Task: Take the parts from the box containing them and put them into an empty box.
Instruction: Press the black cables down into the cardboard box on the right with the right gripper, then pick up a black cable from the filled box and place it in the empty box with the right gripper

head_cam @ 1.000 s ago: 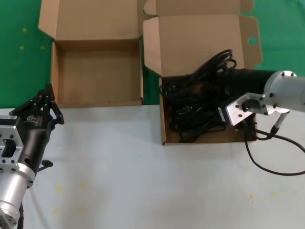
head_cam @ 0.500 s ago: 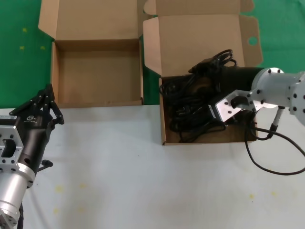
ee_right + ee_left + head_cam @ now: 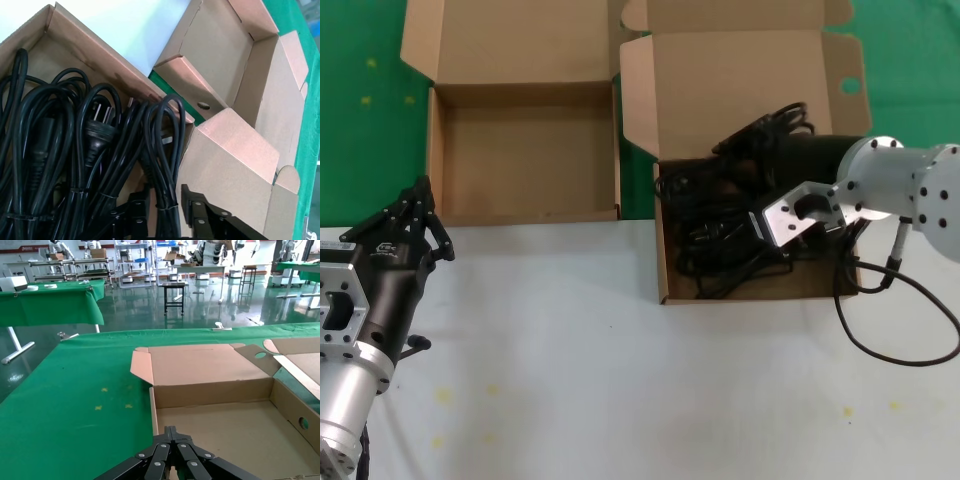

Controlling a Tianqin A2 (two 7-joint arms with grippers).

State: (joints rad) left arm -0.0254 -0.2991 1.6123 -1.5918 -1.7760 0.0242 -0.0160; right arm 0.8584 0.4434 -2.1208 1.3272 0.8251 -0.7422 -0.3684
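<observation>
Now: right arm reaching into the cable box

Left gripper [image 3: 415, 215] parked by the empty box's near left corner, fingers together, nothing held. Right gripper [image 3: 165, 215] hangs jaws apart astride a tied black power cord bundle [image 3: 160, 155] inside the box containing them [image 3: 840, 70]. Pick step; next, close and lift. Only the wrist view shows this straddle. Farther left, an empty box [image 3: 525, 150] waits.

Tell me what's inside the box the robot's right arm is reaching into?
Black power cords, looped and bundled, fill the box with the holed tab. The right claw sits among them. The box floor under the cords is mostly covered.
</observation>
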